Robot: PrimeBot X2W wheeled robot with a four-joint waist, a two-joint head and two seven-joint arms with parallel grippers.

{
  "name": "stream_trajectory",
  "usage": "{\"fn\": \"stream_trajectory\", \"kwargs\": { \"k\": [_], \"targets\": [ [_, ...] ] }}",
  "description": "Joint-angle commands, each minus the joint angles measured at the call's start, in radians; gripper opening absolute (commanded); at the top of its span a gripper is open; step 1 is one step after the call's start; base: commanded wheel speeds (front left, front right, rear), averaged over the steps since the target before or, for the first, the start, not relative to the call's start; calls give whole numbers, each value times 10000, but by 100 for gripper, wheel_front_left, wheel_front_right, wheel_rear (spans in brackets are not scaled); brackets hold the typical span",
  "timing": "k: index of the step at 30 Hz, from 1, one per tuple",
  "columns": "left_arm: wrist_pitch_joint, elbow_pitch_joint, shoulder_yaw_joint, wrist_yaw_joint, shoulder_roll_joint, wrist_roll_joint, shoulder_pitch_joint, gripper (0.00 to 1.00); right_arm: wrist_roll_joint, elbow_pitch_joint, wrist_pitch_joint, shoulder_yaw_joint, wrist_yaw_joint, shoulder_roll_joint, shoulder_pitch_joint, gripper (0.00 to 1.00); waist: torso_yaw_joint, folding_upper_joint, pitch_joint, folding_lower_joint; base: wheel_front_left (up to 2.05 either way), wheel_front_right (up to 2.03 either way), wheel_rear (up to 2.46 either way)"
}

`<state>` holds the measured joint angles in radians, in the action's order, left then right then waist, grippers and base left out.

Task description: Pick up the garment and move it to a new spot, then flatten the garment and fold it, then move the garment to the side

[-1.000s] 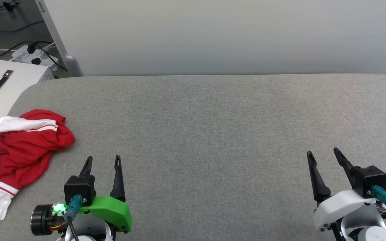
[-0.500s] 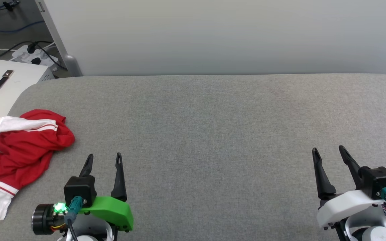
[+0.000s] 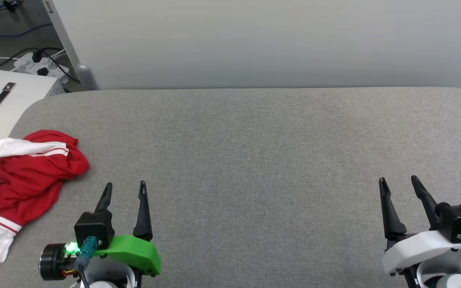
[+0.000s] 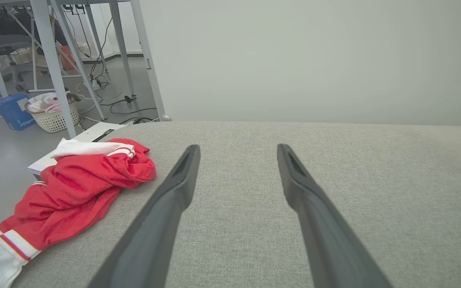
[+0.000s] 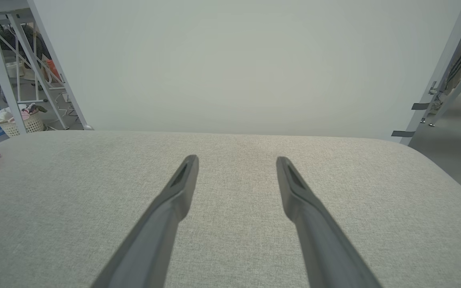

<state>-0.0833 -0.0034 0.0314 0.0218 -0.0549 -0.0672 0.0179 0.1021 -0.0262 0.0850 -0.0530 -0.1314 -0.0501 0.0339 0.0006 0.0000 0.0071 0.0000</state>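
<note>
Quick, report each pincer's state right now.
Left pincer: open, holding nothing; the garment lies apart from it.
Right pincer: open, holding nothing.

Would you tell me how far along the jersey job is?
Nothing done yet: the red jersey lies crumpled at the left edge of the grey table. In hand: nothing; the left gripper and right gripper are open and empty. Left: pick up, move, flatten, fold, set aside.
</note>
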Motion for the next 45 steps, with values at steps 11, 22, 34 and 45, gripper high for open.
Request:
{"fn": "stream_trajectory", "kwargs": {
  "k": [11,22,34,45],
  "targets": [
    [-320,47,82,93,21,-252,-195,100,262,-98,322,-105,3,0,187,100,10,0,4,0,0,0,0],
    [-545,128,184,96,25,-354,-222,100,351,-166,544,-102,4,0,282,100,29,0,25,0,0,0,0],
    [-798,180,258,99,30,-457,-239,100,479,-176,793,-139,5,0,423,100,60,0,57,0,0,0,0],
    [-1022,213,348,130,34,-632,-297,100,627,-208,1015,-204,5,0,492,100,115,0,108,0,0,0,0]
  ]
}}
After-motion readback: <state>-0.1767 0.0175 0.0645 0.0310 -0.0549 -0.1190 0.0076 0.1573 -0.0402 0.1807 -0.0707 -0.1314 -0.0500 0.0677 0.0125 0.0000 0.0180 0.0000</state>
